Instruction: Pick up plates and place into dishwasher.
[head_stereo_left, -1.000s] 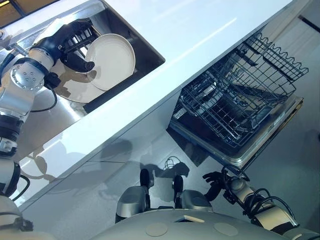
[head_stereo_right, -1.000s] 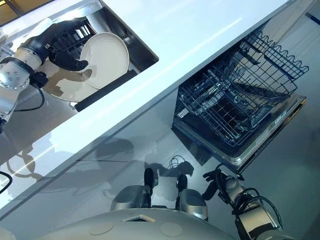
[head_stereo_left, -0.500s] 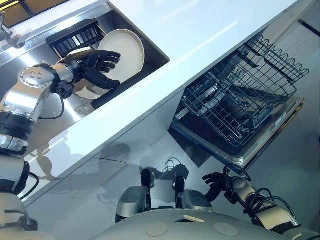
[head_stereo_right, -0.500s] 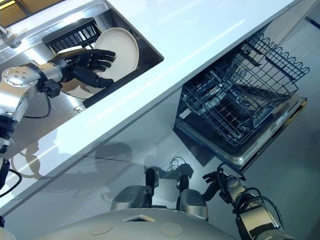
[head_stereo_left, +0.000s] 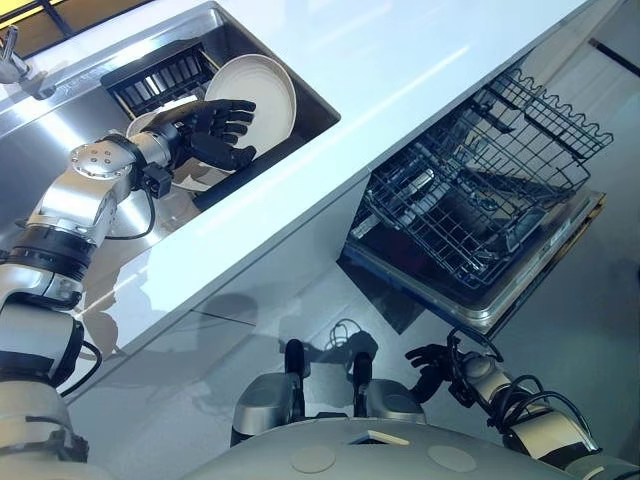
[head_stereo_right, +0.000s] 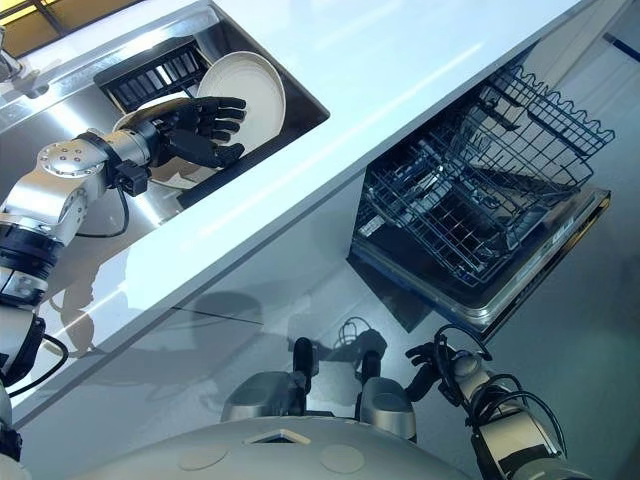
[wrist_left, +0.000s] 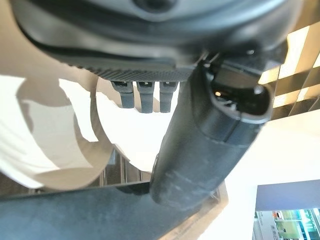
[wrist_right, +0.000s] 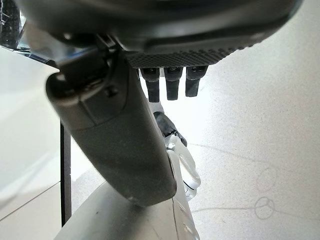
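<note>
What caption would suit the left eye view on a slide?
Left hand open against a round cream plate standing in the steel sink; wire dishwasher rack pulled out.

Bright daylight glaring off glossy white countertop (head_stereo_left: 400, 70); soft shadows falling on grey floor (head_stereo_left: 250, 310); wrist views blurring close-up.

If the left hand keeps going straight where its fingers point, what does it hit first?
Most likely the round cream plate leaning upright in the steel sink; the left hand looks open just before its face, though depth is unclear.
</note>
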